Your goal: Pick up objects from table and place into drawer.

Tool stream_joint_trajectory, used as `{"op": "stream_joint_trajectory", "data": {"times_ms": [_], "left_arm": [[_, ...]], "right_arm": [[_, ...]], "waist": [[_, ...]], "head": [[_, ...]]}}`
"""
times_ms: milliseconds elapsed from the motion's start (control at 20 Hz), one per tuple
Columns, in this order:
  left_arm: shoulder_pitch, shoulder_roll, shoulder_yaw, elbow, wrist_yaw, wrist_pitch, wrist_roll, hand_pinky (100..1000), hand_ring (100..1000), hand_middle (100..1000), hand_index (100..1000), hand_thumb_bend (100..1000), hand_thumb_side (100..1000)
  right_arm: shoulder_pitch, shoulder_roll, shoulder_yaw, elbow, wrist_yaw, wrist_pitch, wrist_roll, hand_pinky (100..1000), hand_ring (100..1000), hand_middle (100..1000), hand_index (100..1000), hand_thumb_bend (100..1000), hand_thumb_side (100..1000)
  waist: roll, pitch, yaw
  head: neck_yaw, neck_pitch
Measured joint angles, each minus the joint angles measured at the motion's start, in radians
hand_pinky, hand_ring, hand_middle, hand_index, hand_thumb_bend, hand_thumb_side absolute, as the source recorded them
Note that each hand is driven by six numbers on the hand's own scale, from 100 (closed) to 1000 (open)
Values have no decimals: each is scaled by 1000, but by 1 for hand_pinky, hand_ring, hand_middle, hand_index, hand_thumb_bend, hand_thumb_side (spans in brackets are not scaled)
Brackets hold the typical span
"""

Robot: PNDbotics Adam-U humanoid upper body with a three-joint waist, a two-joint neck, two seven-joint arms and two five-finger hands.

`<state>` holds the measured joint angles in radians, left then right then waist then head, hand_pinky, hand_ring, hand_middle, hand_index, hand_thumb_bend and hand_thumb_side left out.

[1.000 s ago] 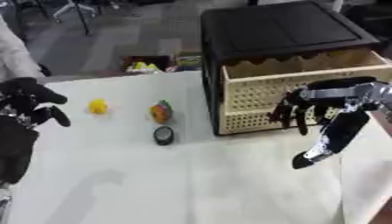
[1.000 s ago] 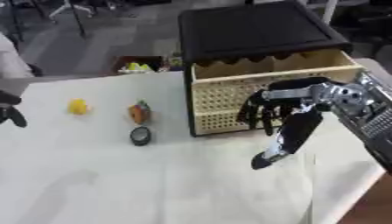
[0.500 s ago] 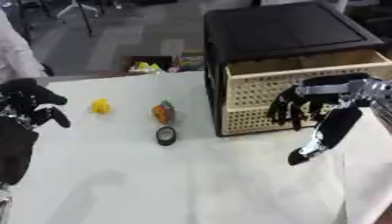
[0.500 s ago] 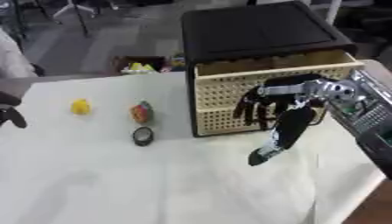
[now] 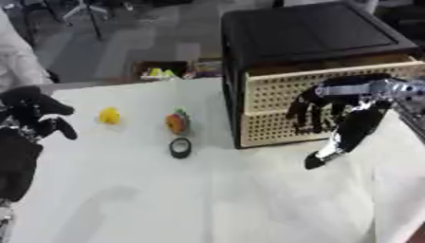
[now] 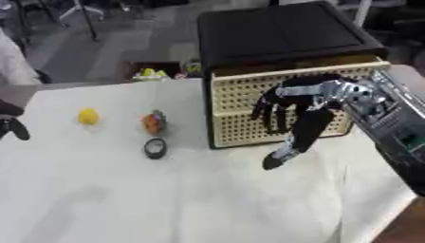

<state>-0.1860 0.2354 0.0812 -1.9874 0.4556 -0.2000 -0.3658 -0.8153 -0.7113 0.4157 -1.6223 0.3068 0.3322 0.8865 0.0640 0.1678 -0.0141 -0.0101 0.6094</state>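
The right hand (image 5: 311,108) has slid further left across the front of the black cabinet with the cream perforated drawer (image 5: 332,107) since a second ago. Its fingers hang down spread and relaxed, holding nothing, with the thumb dangling lower.

Left of the cabinet on the white table (image 5: 166,199) sit an orange round object (image 5: 176,122), a small black ring-shaped thing (image 5: 180,147) and a yellow lump (image 5: 109,115). There's plenty of bare cloth in front of them.

The left hand (image 5: 37,118) sits far left of the cabinet, fingers curled, holding nothing.
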Motion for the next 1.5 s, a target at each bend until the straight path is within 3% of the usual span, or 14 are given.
{"op": "stream_joint_trajectory", "data": {"times_ms": [400, 1200, 1500], "left_arm": [[1, -1, 2, 0, -1, 1, -1, 488, 668, 610, 777, 100, 1000], [1, -9, 3, 0, -8, 5, -5, 489, 667, 610, 777, 100, 1000], [1, -9, 8, 0, -9, 7, -3, 490, 667, 609, 777, 100, 1000]], "right_arm": [[-18, 24, -11, 41, 31, -4, 1, 100, 554, 626, 813, 687, 275], [12, 1, -34, 14, 16, 3, -13, 100, 541, 613, 799, 689, 281], [48, -26, -39, -54, -2, -6, -4, 100, 539, 609, 797, 706, 303]], "waist": [[1, 1, 1], [1, 5, 7], [-4, 5, 7]], "head": [[0, -5], [1, -12], [19, -12]]}}
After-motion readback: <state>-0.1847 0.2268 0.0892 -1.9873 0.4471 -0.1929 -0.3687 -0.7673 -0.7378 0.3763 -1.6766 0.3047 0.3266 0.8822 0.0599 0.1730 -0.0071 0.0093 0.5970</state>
